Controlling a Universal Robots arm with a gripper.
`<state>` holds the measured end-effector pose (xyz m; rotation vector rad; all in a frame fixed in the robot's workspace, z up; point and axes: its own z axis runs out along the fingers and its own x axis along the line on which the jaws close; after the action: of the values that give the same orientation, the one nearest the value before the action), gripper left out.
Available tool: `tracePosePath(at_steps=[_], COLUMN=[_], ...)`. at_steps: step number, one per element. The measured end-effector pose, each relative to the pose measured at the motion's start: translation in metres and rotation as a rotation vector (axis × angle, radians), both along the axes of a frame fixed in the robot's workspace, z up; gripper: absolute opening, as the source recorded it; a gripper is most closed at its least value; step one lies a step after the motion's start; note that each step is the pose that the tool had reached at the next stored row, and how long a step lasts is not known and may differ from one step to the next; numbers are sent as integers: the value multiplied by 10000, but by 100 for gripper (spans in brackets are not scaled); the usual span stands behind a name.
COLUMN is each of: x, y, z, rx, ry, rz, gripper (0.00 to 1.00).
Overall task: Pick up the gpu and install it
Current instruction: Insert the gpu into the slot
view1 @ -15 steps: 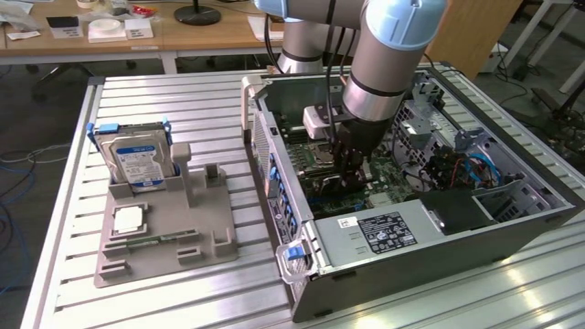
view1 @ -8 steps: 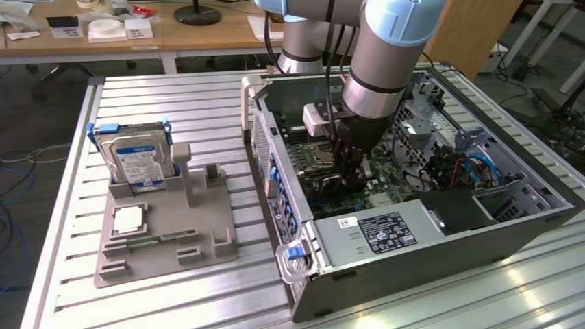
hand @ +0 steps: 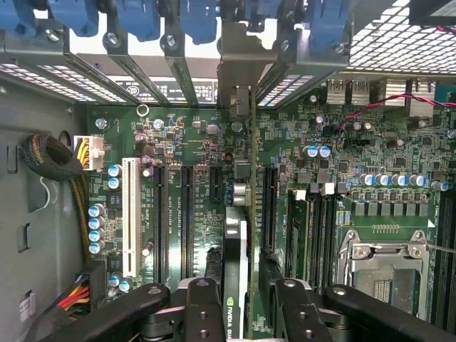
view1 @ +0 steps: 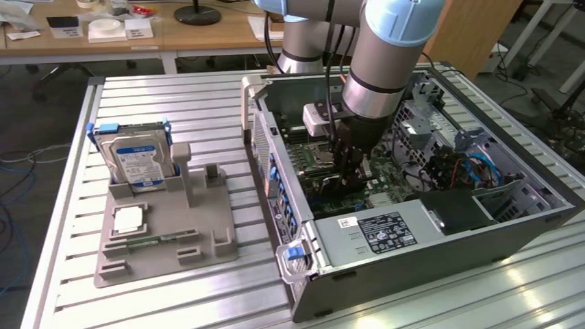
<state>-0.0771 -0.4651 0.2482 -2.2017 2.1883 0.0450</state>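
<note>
The gpu (hand: 235, 235) appears edge-on in the wrist view, upright over the green motherboard (hand: 185, 135). It is a thin green card with a black cooler face. Its silver end bracket (hand: 239, 64) reaches the rear slot openings of the case. The card stands in line with the long black expansion slots (hand: 187, 214); I cannot tell whether it is fully down in one. My gripper (hand: 246, 313) is shut on the gpu, one black finger (hand: 203, 313) on each side. In the exterior view the gripper (view1: 352, 168) reaches deep into the open computer case (view1: 429, 240).
A grey holder (view1: 164, 233) on the slatted table at the exterior view's left carries a hard drive (view1: 137, 161), a processor chip (view1: 128, 219) and a memory stick (view1: 151, 241). Inside the case are a cable bundle (hand: 57, 160), a processor socket (hand: 385, 263) and blue latches (hand: 135, 18).
</note>
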Motion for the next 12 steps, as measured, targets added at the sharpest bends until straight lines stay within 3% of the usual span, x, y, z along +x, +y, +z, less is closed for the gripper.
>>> tracePosePath(at_steps=[3, 4, 12], x=[0, 0, 0], y=[-1, 0, 0], z=[1, 1, 0], rx=[-6, -3, 0], ry=[0, 1, 0], rz=[0, 0, 1], gripper=[33, 27, 27])
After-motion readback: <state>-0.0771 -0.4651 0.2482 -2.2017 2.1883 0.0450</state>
